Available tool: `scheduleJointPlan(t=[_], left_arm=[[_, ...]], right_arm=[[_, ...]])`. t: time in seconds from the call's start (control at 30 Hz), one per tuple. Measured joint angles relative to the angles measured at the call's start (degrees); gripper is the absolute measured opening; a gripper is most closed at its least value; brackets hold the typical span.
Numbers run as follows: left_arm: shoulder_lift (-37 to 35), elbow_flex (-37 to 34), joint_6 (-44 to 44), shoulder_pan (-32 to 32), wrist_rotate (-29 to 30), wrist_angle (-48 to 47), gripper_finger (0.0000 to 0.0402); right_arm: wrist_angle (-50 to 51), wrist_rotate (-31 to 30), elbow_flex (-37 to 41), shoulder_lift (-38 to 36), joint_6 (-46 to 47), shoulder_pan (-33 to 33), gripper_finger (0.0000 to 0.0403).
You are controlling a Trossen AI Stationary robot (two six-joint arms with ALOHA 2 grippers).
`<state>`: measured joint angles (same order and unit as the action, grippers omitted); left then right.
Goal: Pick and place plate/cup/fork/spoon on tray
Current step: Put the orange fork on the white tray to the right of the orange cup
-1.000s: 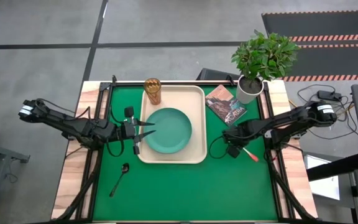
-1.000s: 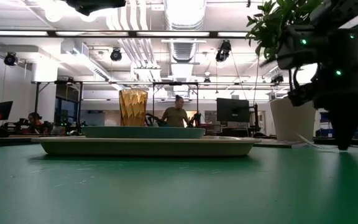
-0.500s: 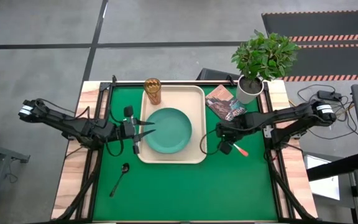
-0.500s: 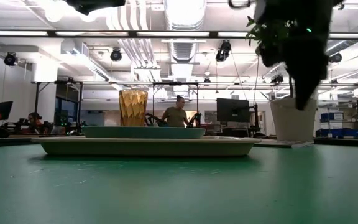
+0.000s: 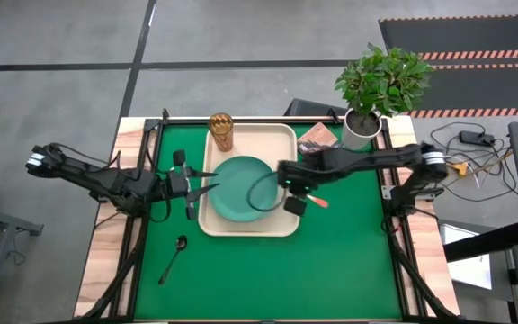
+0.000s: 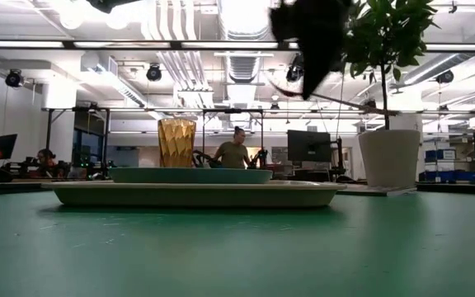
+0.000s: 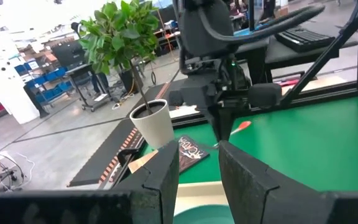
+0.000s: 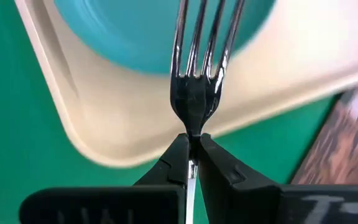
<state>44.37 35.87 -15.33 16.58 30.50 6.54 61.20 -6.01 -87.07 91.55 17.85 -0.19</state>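
Observation:
The cream tray (image 5: 288, 144) lies on the green mat, with the teal plate (image 5: 236, 193) on it and the amber cup (image 5: 220, 131) upright in its far left corner. The dark spoon (image 5: 174, 257) lies on the mat, near left of the tray. My right gripper (image 5: 281, 176) is above the tray's right side, shut on the silvery fork (image 8: 197, 74), whose tines reach over the plate's rim. My left gripper (image 5: 207, 184) is open and empty at the tray's left edge, beside the plate. The low view shows the cup (image 6: 176, 142), the plate (image 6: 190, 175) and the tray (image 6: 192, 194). My right gripper pinches the fork between its two fingers, on the handle just behind the neck (image 8: 192, 132). The fork runs on ahead along the fingers, tines (image 8: 207, 31) foremost, toward the table's left. It is lifted clear above the tray and the plate's right rim.
A white pot with a green plant (image 5: 361, 129) stands at the far right corner, and a magazine (image 5: 317, 138) lies beside it, partly under my right arm. The room beyond the table holds desks, screens and people.
My right gripper has carried the fork toward the table's left edge, from the mat right of the tray to above the tray's right side, and it has risen. It has stayed shut on the fork.

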Motion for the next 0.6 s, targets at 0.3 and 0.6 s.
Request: scheduleJointPlan(t=[0.3, 0.6], left_arm=[[-3.72, -2.12, -0.04, 0.0, -0.02, 0.73, 0.0096], [-8.32, -4.08, 1.4, 0.0, -0.02, 1.01, 0.0096]], right_arm=[[3.02, 0.4, -19.01, 11.49, -13.14, -5.89, 0.0013], [0.74, 0.43, -27.57, 19.32, -28.32, -13.78, 0.0013]])
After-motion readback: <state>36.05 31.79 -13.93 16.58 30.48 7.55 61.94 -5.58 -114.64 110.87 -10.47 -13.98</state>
